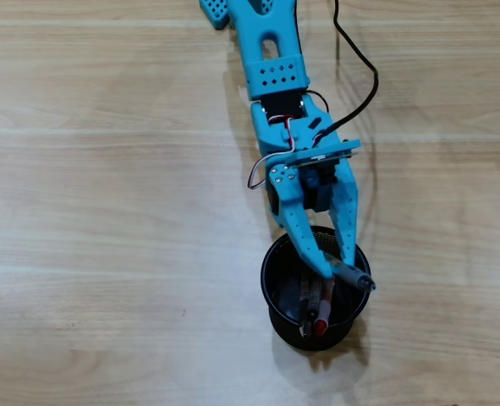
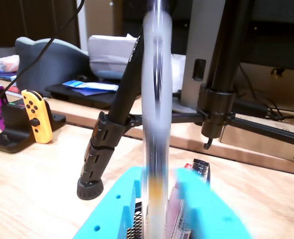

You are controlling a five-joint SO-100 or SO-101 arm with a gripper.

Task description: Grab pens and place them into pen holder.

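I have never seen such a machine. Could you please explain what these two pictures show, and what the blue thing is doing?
The blue thing is a small robot arm standing on a wooden table. One picture is taken from above. The other comes from a camera on the arm's wrist, looking along its tool, so it also shows the room behind.

The tool is the two-fingered part at the arm's end. It is opening and letting go of a pen over a black pen holder, a round cup. Other pens already stand inside. In the wrist view that pen looks blurred, upright between the blue fingers.
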